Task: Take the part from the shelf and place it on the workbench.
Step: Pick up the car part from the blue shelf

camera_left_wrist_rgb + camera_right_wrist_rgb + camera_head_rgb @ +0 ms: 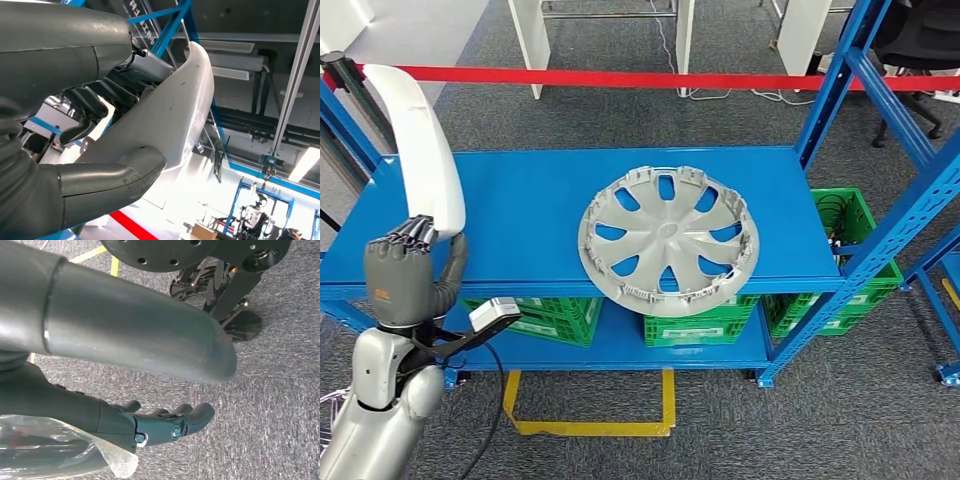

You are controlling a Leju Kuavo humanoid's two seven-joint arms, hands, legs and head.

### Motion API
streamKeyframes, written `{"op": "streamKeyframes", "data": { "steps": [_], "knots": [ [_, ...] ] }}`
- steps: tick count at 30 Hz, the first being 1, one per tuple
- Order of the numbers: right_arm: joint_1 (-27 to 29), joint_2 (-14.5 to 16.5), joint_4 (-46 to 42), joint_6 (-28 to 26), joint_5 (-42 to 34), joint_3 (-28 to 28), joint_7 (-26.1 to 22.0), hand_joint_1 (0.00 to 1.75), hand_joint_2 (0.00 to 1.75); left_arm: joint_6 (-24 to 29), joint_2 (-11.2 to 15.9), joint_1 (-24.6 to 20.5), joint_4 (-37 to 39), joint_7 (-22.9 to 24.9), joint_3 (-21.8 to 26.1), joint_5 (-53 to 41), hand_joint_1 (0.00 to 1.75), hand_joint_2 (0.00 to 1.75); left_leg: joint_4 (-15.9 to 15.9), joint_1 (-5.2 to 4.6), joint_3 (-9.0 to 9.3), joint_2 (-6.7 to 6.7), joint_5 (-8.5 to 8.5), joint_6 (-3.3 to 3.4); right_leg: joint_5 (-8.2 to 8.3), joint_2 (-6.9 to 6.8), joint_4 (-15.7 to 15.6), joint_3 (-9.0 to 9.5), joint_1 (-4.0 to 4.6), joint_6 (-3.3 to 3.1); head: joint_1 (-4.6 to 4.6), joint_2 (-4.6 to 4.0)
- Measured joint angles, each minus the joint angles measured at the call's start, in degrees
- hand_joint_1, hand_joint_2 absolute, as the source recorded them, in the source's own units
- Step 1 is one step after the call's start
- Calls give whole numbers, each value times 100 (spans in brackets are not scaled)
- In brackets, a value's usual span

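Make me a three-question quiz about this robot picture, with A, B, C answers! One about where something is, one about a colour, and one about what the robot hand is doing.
1. Where does the silver wheel cover lie?
A. On the floor
B. On the blue shelf's top board
C. Inside a crate

2. What colour are the crates under the shelf top?
A. Green
B. Yellow
C. Red

3. What is the left robot hand doing?
A. Hanging with nothing in it
B. Pressing the wheel cover
C. Holding a white curved part

Answers:
1 B, the cover rests flat on the top board.
2 A, the crates below are green.
3 C, the fingers and thumb grip the white part in the head view and left wrist view.
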Motion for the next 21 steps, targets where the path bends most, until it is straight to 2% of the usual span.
{"op": "streamKeyframes", "data": {
  "steps": [3,8,10,11,13,15,16,17,18,19,21],
  "knots": [
    [-3,39,3,-124,-41,0,-19,0,0,-23,8,56,-33,1,-10,23,175,175,16,-3,-3,0,-4,2,7,1,-6,-1,-8,9,1,0],
    [-19,225,132,-600,-90,0,-86,0,0,-89,155,275,-171,6,16,95,175,175,60,-19,-31,-1,-10,33,45,3,-24,-9,-34,65,-3,0],
    [-31,274,172,-641,-81,2,-92,0,0,-109,217,342,-239,13,45,115,175,175,-1,-14,-24,13,73,90,65,-1,-48,-17,-37,117,-4,0],
    [-41,288,184,-652,-77,2,-94,0,0,-119,239,365,-273,16,62,117,175,175,-58,0,-17,26,134,134,16,-9,-1,-59,-33,137,2,0],
    [-64,296,208,-660,-68,2,-96,0,0,-141,275,430,-333,27,101,121,175,175,-151,33,-14,61,220,196,-249,-26,444,-300,-28,156,22,0],
    [-77,296,238,-659,-58,2,-95,0,0,-159,317,544,-375,38,143,125,175,175,-142,34,-39,87,231,207,-527,-32,1203,-657,-35,171,31,0],
    [-77,296,255,-661,-52,2,-93,0,0,-165,342,609,-396,43,160,126,175,175,-131,35,-42,99,226,204,-549,-34,1451,-782,-40,184,29,0],
    [-76,295,273,-666,-45,1,-91,0,0,-173,368,671,-422,45,175,126,175,175,-117,39,-41,104,217,193,-456,-39,1498,-817,-45,196,30,0],
    [-77,294,292,-675,-39,1,-90,0,0,-184,395,728,-459,48,194,127,175,175,-96,47,-38,104,198,175,-263,-47,1321,-752,-52,202,31,0],
    [-79,293,309,-684,-33,1,-88,0,0,-197,420,778,-500,50,218,129,175,175,-61,57,-36,101,166,147,-35,-56,971,-608,-60,206,31,0],
    [-88,292,351,-698,-21,4,-87,0,0,-228,471,860,-586,55,271,137,175,175,33,57,-76,93,89,73,191,-58,406,-295,-49,184,36,1]
  ]
}}
